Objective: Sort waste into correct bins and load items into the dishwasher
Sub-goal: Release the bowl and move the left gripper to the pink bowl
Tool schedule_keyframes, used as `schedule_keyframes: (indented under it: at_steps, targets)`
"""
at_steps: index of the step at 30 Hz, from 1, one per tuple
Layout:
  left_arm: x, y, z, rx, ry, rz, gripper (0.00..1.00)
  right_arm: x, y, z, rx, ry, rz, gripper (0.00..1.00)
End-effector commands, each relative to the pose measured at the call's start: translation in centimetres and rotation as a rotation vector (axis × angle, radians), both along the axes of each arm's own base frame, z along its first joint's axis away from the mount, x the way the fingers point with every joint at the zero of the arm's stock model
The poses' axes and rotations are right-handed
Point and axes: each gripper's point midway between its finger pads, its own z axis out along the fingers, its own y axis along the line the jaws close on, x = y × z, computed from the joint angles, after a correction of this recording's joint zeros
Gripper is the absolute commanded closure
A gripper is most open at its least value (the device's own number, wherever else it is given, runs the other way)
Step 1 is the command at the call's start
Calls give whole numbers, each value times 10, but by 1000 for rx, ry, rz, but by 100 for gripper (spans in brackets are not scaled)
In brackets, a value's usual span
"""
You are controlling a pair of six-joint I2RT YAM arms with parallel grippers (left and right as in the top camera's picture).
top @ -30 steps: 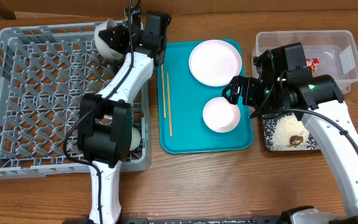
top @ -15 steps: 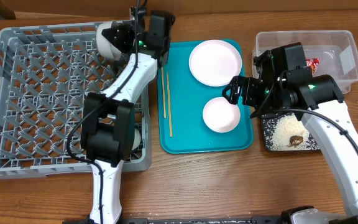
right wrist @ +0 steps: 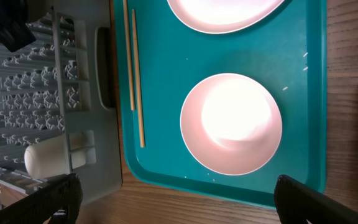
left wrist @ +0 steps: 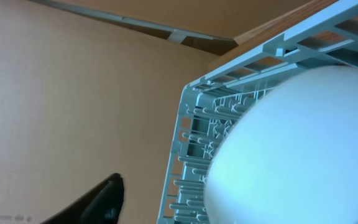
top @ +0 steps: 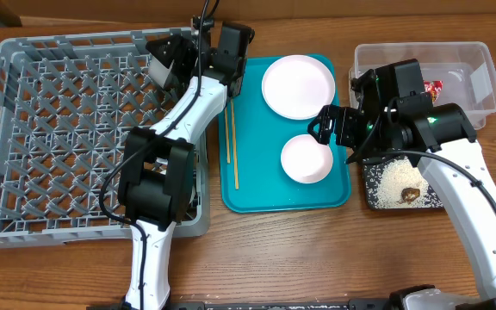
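My left gripper (top: 169, 58) hangs over the far right corner of the grey dish rack (top: 58, 129). In the left wrist view a white bowl (left wrist: 291, 149) fills the right side against the rack wall (left wrist: 191, 124). One black finger (left wrist: 98, 202) stands well apart from the bowl; the other is hidden. My right gripper (right wrist: 185, 205) is wide open above the right edge of the teal tray (top: 248, 189), beside a second white bowl (top: 306, 159). The white plate (top: 298, 86) and chopsticks (top: 230, 142) also lie on that tray. A small white cup (right wrist: 48, 158) lies in the rack.
The clear tub (top: 480, 65) at the far right holds a red-and-white wrapper (top: 433, 87). The black tray (top: 370, 194) below it holds rice (top: 394, 181) and a brown lump (top: 412, 194). My left arm runs along the rack's right wall.
My left gripper has shifted right along the rack's far rim and opened. The white bowl seen at its jaws from above still partly shows there. The right arm has not moved.
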Motion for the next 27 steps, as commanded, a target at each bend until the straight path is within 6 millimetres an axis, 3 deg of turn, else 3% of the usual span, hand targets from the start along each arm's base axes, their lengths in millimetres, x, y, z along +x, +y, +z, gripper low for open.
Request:
schedule_keyframes:
  at_steps: [1,10,14,18,23,27]
  targets:
    - [-3,-16,1,15,-22,-8,30,3,-1,2,-7,-12,-4,0]
    - [-11,-67,6,42,62,-128,11,3,-1,2,-7,-12,-4,0]
    - [-11,-73,-6,23,129,-176,5,3,-1,2,-7,-12,-4,0]
    - [-10,-75,-1,-30,77,-187,0,3,-1,2,-7,-12,-4,0]
    - [-16,-105,-6,-437,113,-390,0,3,-1,2,-7,-12,-4,0]
    - [-35,-144,14,-849,136,-558,1,3,-1,2,-7,-12,-4,0]
